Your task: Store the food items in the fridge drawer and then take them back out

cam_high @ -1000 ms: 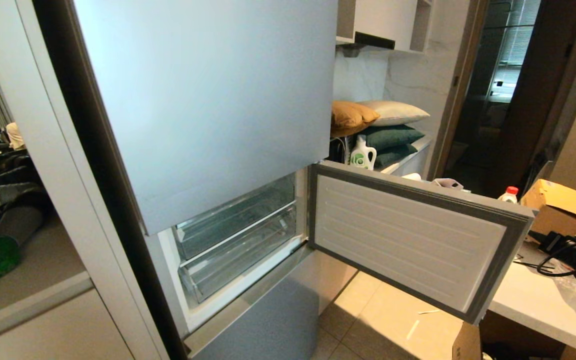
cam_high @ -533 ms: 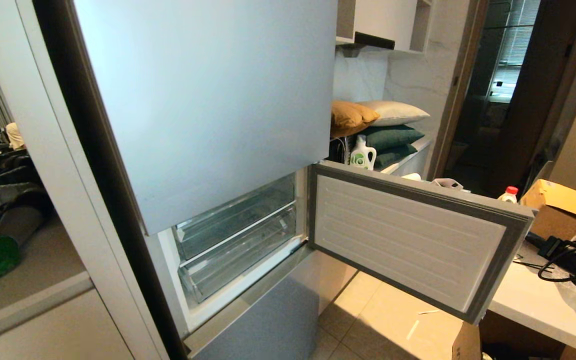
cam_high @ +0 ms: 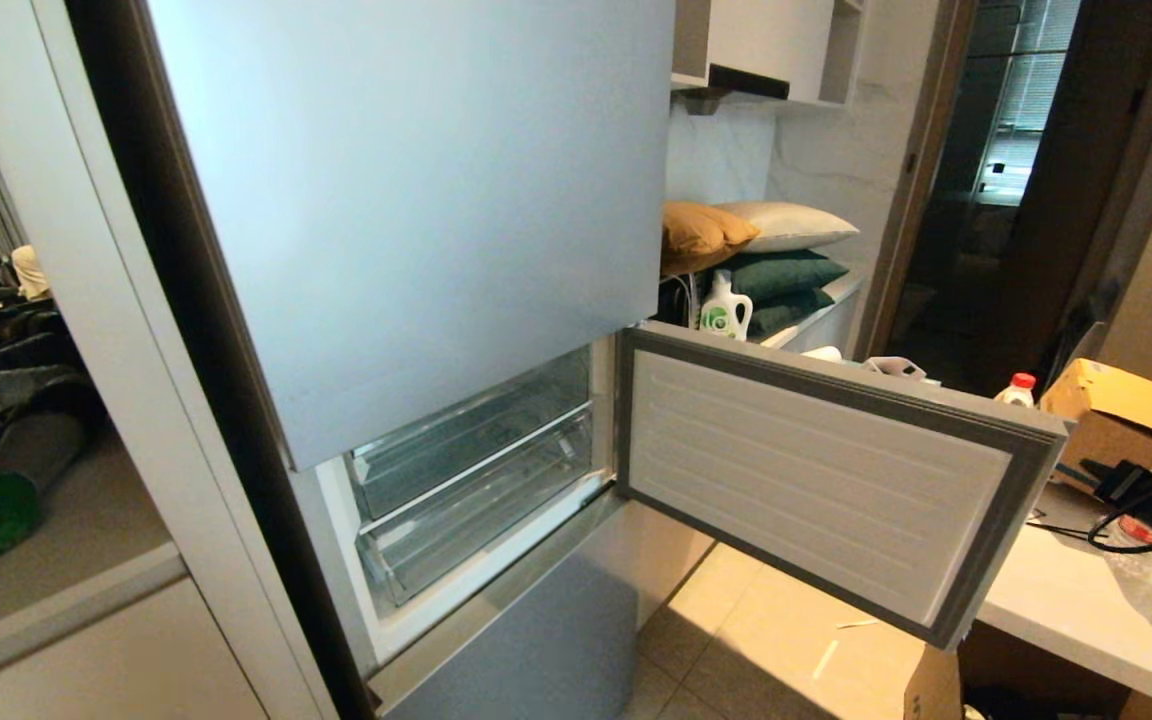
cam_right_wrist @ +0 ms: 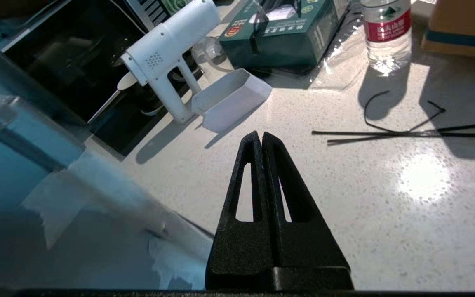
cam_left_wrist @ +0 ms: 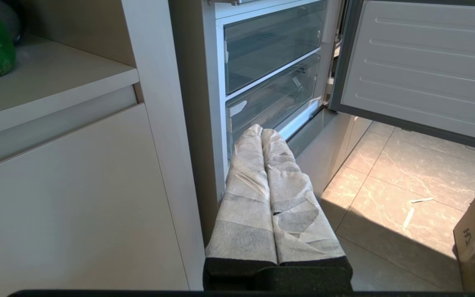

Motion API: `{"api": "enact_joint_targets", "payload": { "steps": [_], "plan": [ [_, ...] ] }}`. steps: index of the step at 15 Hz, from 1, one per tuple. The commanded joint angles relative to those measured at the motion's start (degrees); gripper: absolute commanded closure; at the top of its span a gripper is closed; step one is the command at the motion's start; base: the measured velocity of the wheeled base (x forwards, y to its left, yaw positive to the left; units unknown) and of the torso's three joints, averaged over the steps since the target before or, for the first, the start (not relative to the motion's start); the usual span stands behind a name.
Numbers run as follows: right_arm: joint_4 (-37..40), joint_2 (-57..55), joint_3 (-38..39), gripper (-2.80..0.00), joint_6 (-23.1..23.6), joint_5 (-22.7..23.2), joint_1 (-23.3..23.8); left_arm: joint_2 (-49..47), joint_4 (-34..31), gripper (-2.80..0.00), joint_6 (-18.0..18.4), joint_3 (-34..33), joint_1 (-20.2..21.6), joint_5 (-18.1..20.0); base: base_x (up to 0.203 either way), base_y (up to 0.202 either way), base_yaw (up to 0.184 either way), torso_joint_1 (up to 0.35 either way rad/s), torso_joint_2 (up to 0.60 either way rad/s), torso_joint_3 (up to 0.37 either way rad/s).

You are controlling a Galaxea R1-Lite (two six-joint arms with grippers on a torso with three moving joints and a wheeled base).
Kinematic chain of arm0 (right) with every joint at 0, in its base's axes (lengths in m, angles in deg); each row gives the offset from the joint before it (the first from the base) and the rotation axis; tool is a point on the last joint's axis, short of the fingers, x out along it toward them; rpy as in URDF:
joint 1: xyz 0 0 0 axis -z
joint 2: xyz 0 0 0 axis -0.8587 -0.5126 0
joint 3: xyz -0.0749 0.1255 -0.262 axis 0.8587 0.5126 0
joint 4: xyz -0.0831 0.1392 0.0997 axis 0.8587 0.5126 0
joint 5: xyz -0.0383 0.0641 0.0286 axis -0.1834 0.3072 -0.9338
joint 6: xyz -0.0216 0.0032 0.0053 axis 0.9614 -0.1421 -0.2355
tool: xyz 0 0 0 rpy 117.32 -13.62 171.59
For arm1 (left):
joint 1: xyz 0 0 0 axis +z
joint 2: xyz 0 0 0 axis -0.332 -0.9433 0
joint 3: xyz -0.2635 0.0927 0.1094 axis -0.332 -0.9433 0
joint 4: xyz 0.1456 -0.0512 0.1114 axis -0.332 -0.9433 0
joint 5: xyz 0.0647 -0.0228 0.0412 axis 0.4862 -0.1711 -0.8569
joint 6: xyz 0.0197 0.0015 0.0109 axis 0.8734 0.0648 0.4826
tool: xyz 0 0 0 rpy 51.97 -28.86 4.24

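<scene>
Clear ribbed drawer (cam_high: 476,520), seemingly silver-blue door (cam_high: 416,200)

fridge door (cam_high: 816,480) open — clear drawers (cam_high: 471,470)

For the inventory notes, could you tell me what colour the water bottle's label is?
The water bottle's label is red, seen best in the right wrist view.

Two clear, empty-looking fridge drawers (cam_high: 471,440) sit pushed in, stacked one above the other, behind the open door.
</scene>
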Motion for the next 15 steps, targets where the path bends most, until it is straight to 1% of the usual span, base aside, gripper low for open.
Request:
{"api": "enact_joint_targets", "payload": {
  "steps": [1,3,4,6,8,9,12,15],
  "plan": [
    [-0.29,-1.3,-0.89,0.0,0.05,0.87,-0.64,0.02,0.03,0.0,0.0,-0.62,0.02,0.01,0.0,0.0,0.0,0.0,0.0,0.0],
    [-0.15,-2.16,-1.06,0.0,0.25,4.11,-1.37,0.02,0.03,0.0,0.0,-0.62,-0.02,0.01,0.0,0.0,0.0,0.0,0.0,0.0],
    [-0.12,-3.14,-1.81,0.0,0.3,4.93,-1.57,0.02,0.03,0.0,0.0,-0.62,-0.05,0.01,0.0,0.0,0.0,0.0,0.0,0.0],
    [-0.11,-5.4,-4.7,0.0,0.26,4.95,-2.13,0.02,0.03,0.0,0.0,-0.62,0.02,0.01,0.0,0.0,0.0,0.0,0.0,0.0],
    [0.06,-5.69,-4.81,0.0,0.38,5.82,-2.49,0.02,0.03,0.0,0.0,-0.62,-0.04,0.01,0.0,0.0,0.0,0.0,0.0,0.0],
    [0.07,-5.57,-4.39,0.0,0.33,6.95,-2.54,0.02,0.03,0.0,0.0,-0.62,0.02,0.01,0.0,0.0,0.0,0.0,0.0,0.0],
    [0.07,-3.85,-0.49,0.0,0.39,9.29,-2.6,0.02,0.03,0.0,0.0,-0.62,-0.05,0.01,0.0,0.0,0.0,0.0,0.0,0.0],
    [0.04,0.3,6.59,0.0,0.45,11.97,-2.77,0.02,0.03,0.0,0.0,-0.62,-0.05,0.01,0.0,0.0,0.0,0.0,0.0,0.0]
  ]
}}
